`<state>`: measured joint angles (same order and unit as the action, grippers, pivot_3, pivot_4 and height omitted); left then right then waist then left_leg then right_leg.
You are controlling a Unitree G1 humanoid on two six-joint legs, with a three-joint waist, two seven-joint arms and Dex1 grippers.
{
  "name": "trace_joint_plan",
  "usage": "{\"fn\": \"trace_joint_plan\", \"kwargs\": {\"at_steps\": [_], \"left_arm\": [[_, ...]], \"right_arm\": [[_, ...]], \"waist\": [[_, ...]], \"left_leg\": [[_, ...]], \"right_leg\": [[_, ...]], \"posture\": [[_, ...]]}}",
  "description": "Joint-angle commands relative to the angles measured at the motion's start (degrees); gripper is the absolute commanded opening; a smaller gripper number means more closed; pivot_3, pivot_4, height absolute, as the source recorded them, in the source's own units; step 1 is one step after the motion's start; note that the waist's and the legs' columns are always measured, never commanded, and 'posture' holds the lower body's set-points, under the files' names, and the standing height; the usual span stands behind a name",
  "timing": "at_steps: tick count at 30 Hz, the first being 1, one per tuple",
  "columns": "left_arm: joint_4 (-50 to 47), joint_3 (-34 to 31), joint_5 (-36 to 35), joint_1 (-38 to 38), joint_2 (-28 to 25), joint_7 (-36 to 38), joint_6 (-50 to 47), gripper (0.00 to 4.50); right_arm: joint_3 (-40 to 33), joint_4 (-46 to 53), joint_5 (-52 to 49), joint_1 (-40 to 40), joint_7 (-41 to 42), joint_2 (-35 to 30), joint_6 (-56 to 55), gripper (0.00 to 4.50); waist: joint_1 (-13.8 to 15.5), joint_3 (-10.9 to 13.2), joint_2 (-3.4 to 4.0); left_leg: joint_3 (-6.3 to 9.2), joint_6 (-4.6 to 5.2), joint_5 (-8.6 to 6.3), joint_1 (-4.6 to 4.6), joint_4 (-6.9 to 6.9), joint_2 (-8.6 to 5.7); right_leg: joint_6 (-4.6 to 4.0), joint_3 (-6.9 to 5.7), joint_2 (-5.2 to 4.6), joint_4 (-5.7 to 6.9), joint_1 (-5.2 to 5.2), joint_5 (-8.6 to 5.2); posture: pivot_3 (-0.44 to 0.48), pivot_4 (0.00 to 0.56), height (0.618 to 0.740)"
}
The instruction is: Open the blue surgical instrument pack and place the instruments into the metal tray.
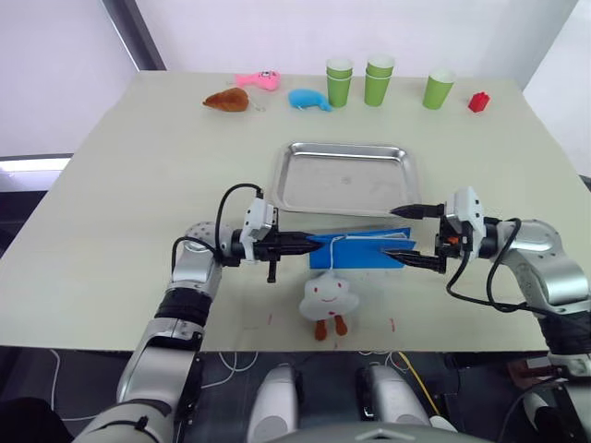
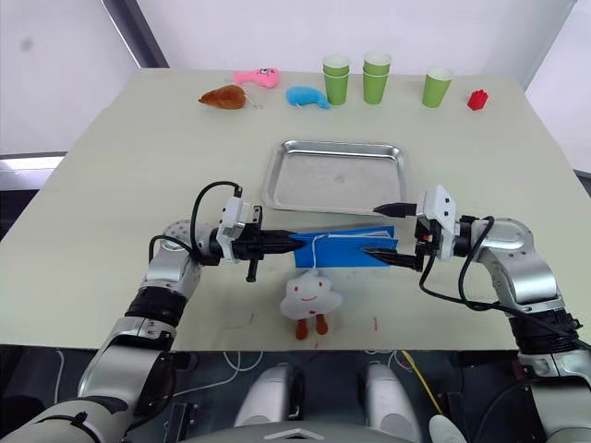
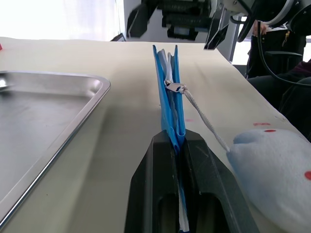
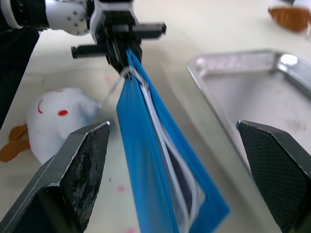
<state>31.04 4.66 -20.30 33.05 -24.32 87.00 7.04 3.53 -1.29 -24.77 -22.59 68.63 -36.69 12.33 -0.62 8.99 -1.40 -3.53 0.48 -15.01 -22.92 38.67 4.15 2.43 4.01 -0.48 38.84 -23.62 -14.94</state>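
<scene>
Beige table (image 1: pixel 138 185), metal tray (image 1: pixel 343 177), cups (image 1: pixel 377 81)

I see blue pack (image 1: pixel 361 249), white edging; shiny silver tray (image 1: pixel 343 178); white cloud plush (image 1: pixel 328 296), red cheeks, orange feet; five green cups (image 1: pixel 339 81); red block (image 1: pixel 478 101).

I see blue surgical instrument pack (image 1: pixel 362 250) at frame centre, just below metal tray (image 1: pixel 343 177). My left gripper (image 1: pixel 312 245) pinches pack's left edge; right gripper (image 1: pixel 409 235) spread wide at its right end. White cloud plush (image 1: pixel 328 297) below pack. Green cups (image 1: pixel 379 81), toys along top edge.
</scene>
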Motion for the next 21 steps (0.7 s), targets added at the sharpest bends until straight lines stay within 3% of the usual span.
{"fn": "trace_joint_plan", "kwargs": {"at_steps": [1, 2, 4, 7, 14, 21], "left_arm": [[1.6, 1.2, 2.0, -0.8, 0.3, -0.3, 0.2, 0.00], [1.7, 1.2, 2.0, -0.7, 0.3, -0.3, 0.3, 0.00], [1.8, 1.1, 2.0, -0.5, 0.2, -0.3, 0.4, 0.00], [2.3, 1.1, 2.1, -0.2, 0.1, -0.2, 0.6, 0.00], [2.9, 1.1, 2.1, 0.2, -0.1, 0.1, 0.7, 0.00], [2.5, 1.2, 2.1, 0.0, -0.1, 0.1, 0.7, 0.00]], "right_arm": [[-0.8, -2.0, -0.2, 0.0, 2.4, -0.2, -1.5, 4.37], [-0.7, -2.7, -0.2, -0.1, 2.6, 0.2, -1.7, 4.37], [-1.0, -4.5, -0.8, -0.7, 2.4, 1.7, -1.4, 3.84], [-0.9, -5.6, -0.6, -1.3, 3.2, 2.4, -1.5, 2.54], [-0.3, -7.1, 0.9, -1.3, 4.3, 2.8, -2.8, 0.12], [0.1, -7.3, 2.5, -0.8, 4.4, 3.0, -4.0, 0.12]], "waist": [[0.0, 0.0, 0.00], [0.0, 0.0, 0.00], [0.0, 0.0, 0.00], [0.0, 0.0, 0.00], [-0.1, 0.0, 0.00], [-0.1, 0.0, 0.00]], "left_leg": [[0.00, 0.00, 0.00, 0.00, 0.00, 0.00], [0.00, 0.00, 0.00, 0.00, 0.00, 0.00], [0.00, 0.00, 0.00, 0.00, 0.00, 0.00], [0.01, 0.00, 0.00, 0.00, 0.00, 0.00], [0.02, 0.00, 0.00, 0.01, 0.00, 0.00], [0.01, 0.00, 0.00, 0.02, 0.00, 0.00]], "right_leg": [[0.00, 0.00, 0.00, 0.00, 0.00, 0.00], [0.00, 0.00, 0.00, -0.01, 0.00, 0.00], [0.00, 0.00, 0.00, -0.01, 0.00, 0.00], [0.00, 0.00, 0.01, 0.00, 0.00, 0.00], [0.00, 0.00, 0.02, 0.00, 0.00, 0.00], [0.00, 0.00, 0.02, 0.01, 0.00, 0.00]], "posture": [[0.000, 0.150, 0.739], [0.000, 0.150, 0.739], [0.000, 0.150, 0.739], [0.000, 0.150, 0.739], [0.000, 0.150, 0.739], [0.000, 0.150, 0.739]]}}
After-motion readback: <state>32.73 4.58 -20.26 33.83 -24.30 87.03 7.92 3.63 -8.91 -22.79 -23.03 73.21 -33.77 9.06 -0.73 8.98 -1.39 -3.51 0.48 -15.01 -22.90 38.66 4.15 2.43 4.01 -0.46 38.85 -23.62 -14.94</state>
